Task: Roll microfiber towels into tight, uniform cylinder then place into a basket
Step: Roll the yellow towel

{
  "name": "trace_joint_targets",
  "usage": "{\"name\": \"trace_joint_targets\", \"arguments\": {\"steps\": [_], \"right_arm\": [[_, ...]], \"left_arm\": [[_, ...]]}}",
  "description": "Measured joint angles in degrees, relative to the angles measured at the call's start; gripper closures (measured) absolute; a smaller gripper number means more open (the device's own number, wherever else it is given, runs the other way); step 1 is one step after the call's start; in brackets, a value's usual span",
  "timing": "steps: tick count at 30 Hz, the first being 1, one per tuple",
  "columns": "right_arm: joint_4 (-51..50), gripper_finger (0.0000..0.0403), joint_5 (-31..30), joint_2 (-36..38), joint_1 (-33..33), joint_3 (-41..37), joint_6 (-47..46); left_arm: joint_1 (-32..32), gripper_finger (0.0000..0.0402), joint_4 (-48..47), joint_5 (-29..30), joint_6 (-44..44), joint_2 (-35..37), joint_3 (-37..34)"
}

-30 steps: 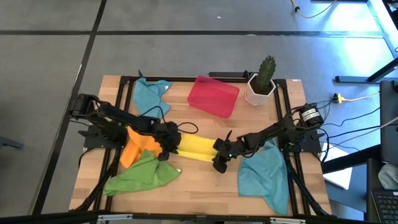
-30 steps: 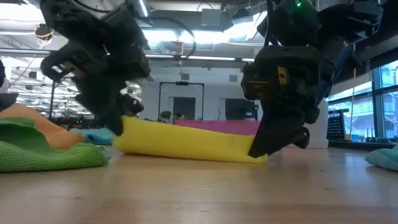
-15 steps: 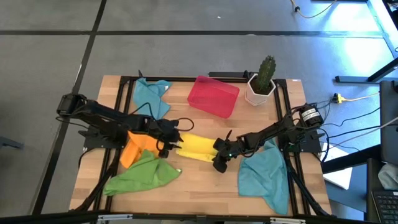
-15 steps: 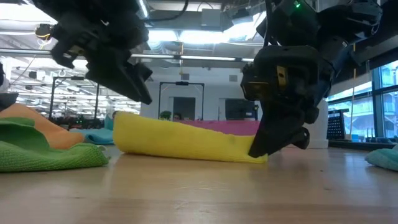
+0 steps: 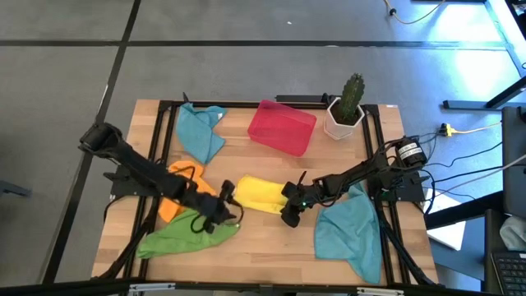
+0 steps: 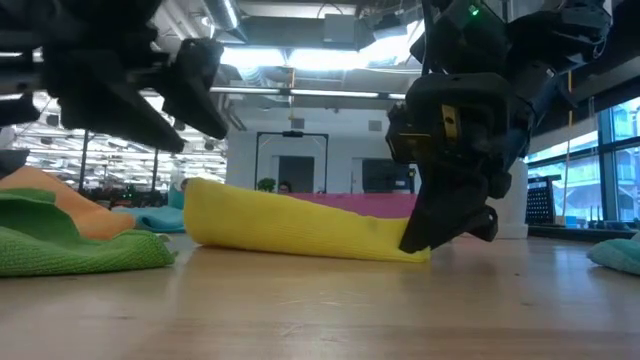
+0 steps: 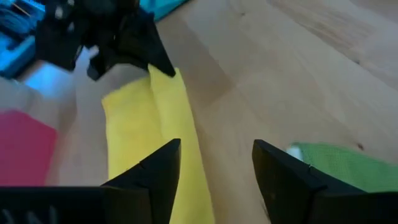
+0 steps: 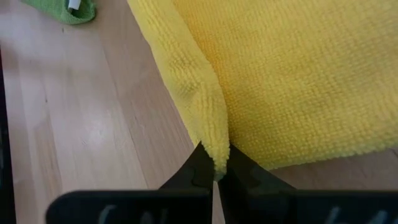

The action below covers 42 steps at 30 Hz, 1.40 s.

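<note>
A yellow towel (image 5: 259, 195), folded into a long soft roll, lies on the table's middle. My right gripper (image 5: 289, 215) is shut on its right end. My left gripper (image 5: 228, 215) hangs open above the table by the roll's left end, over the edge of the green towel (image 5: 185, 234). In the left wrist view, bare wood shows between its fingers (image 7: 214, 174), with the yellow towel (image 7: 143, 124) beside them. In the low view it is raised (image 6: 170, 110) well above the cloth. The red basket (image 5: 282, 127) stands at the far middle. My right gripper pinches a folded edge of the yellow towel (image 8: 214, 149) between its two fingertips, at the roll's right end on its near side. The fingers come slanting down from the right. The towel lies on the table, slack.
An orange towel (image 5: 177, 193) lies partly under the green one at the left. One teal towel (image 5: 201, 131) is at the far left, and another (image 5: 349, 230) is spread at the near right. A white cactus pot (image 5: 345, 115) stands right of the basket.
My left gripper has opened and let go of the yellow towel's left end. It has then risen and drawn back toward the table's near edge, over the green towel. The yellow roll stays on the table, its right end still in my right gripper.
</note>
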<state>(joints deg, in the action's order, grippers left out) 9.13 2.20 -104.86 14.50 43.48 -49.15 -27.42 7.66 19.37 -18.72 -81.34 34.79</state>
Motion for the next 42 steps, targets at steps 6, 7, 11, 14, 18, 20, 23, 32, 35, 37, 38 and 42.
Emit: {"name": "trace_joint_targets", "arguments": {"steps": [6,7,11,14,18,20,23,32,35,37,38,42], "right_arm": [[0.05,0.0392,0.32,-0.02,-0.04,-0.02,-0.07],[0.07,0.0392,0.35,0.00,-0.04,-0.02,-0.07],[0.16,0.0392,0.39,-0.02,-0.04,-0.04,-0.04],[0.59,0.0392,0.50,-0.11,-0.04,-0.04,-0.07],[0.59,0.0392,0.52,-0.11,-0.04,-0.04,-0.17],[0.63,0.0392,0.52,-0.11,-0.04,-0.04,-0.22],[0.68,0.0392,0.52,-0.11,-0.04,-0.04,-0.26],[1.58,0.0372,0.59,-0.22,0.01,-0.09,4.74],[2.45,0.0345,0.63,0.13,0.40,-0.09,8.91],[2.85,0.0324,0.63,0.66,0.64,-0.10,10.83],[2.75,0.0312,0.63,1.10,0.74,-0.14,11.91],[1.30,0.0266,0.77,3.33,0.79,-0.31,13.68]], "left_arm": [[-1.13,0.0213,8.35,3.82,1.40,-5.84,0.00],[-1.00,0.0213,9.70,4.55,2.73,-6.32,0.00],[0.30,0.0218,10.93,5.20,8.91,-7.59,0.00],[1.58,0.0220,10.39,5.14,11.22,-8.57,0.00],[2.68,0.0220,10.32,3.45,10.51,-10.08,0.02],[3.12,0.0220,10.44,2.57,9.51,-10.88,0.02],[3.96,0.0221,10.34,2.20,9.16,-12.58,0.07],[8.45,0.0221,8.65,2.11,9.62,-14.71,0.04],[9.85,0.0221,7.92,-0.04,9.81,-14.71,0.04],[10.58,0.0221,7.67,-2.05,11.08,-14.71,0.04],[10.94,0.0221,7.72,-3.04,11.57,-14.71,0.04],[11.88,0.0226,7.59,-4.61,12.53,-14.71,0.04]]}}
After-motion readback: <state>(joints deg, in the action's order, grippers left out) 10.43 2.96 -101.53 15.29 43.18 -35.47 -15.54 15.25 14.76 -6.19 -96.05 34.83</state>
